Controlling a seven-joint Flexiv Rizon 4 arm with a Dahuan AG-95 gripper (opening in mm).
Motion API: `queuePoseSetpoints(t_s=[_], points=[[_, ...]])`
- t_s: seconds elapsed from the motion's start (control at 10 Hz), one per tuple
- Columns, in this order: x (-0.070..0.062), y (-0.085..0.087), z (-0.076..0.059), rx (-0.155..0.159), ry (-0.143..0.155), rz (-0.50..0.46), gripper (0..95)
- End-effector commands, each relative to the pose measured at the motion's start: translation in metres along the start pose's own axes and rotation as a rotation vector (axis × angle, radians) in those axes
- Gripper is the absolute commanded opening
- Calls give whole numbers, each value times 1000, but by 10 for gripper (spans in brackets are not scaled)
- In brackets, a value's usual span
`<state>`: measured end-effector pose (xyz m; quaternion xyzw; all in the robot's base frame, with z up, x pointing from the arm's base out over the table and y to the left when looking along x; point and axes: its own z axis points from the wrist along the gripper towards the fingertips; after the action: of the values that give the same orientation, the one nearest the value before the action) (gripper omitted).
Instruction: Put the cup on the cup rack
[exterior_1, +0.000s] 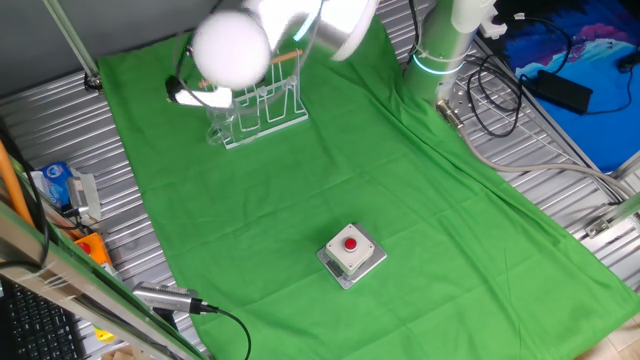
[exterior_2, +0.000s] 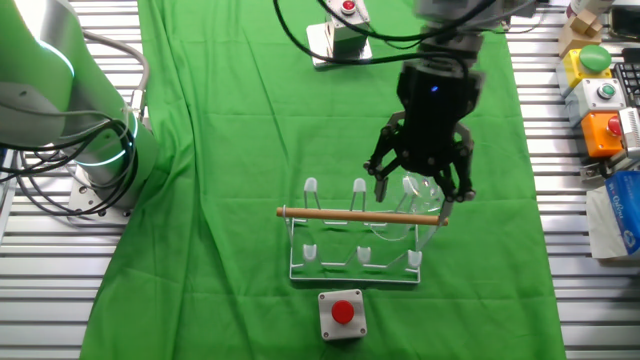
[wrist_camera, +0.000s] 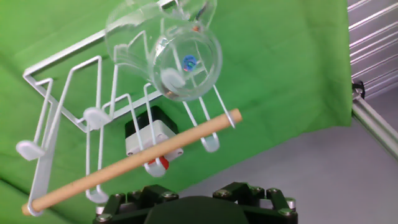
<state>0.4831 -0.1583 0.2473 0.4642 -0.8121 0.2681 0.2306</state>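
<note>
The cup (wrist_camera: 166, 50) sits inverted on a cup rack (wrist_camera: 93, 118) prong, edges faint.

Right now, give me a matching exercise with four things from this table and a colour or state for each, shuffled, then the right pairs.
Things:
1. cup
2. cup rack
3. button box
4. tool

States:
A. white wire with a wooden top bar
B. black, above the rack's end
C. clear, hung over a rack prong
D. grey, with a red button on top

Pairs: 1-C, 2-A, 3-D, 4-B
</note>
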Motion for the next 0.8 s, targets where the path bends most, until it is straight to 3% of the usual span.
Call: queuePoseSetpoints(t_s=[0.1,0.2,0.3,0.4,0.6,0.7,0.8], points=[[23,-10,-25,-58,-115,99,570],[32,-14,-36,-94,-180,157,570],[39,-17,-46,-110,-239,195,570],[46,-18,-55,-135,-283,225,380],[59,-20,-68,-205,-400,278,380],[63,-20,-72,-284,-497,341,380],[63,-20,-74,-339,-546,386,190]])
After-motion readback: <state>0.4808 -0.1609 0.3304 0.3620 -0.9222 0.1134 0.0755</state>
